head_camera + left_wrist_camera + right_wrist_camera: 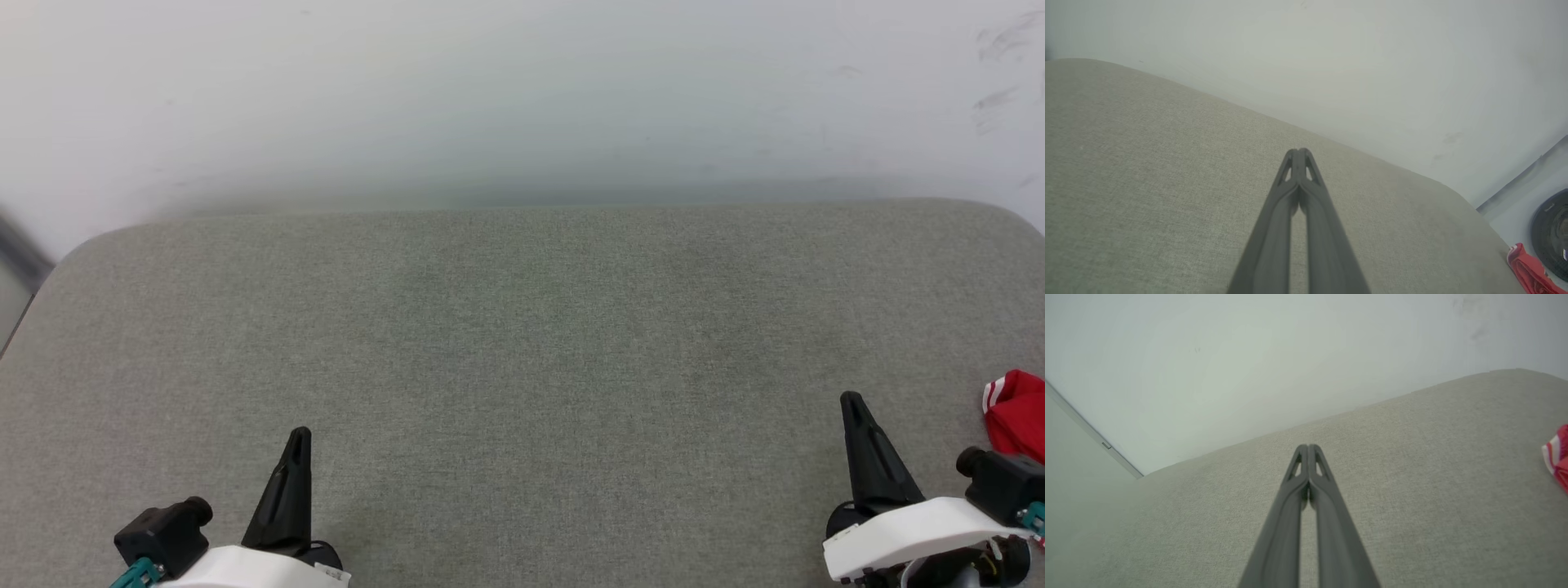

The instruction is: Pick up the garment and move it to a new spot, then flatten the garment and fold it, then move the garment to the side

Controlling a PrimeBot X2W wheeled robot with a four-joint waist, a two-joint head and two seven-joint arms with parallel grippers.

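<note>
Head camera above grey cushion, wrist cameras skimming it

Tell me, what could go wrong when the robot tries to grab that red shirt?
1. The red shirt sits at the right edge of the grey cushion, partly out of the head view, so a nudge might push it off.
2. The right pincer and left pincer are both shut; unless they open first, they would likely shove the cloth, not grip it.
</note>
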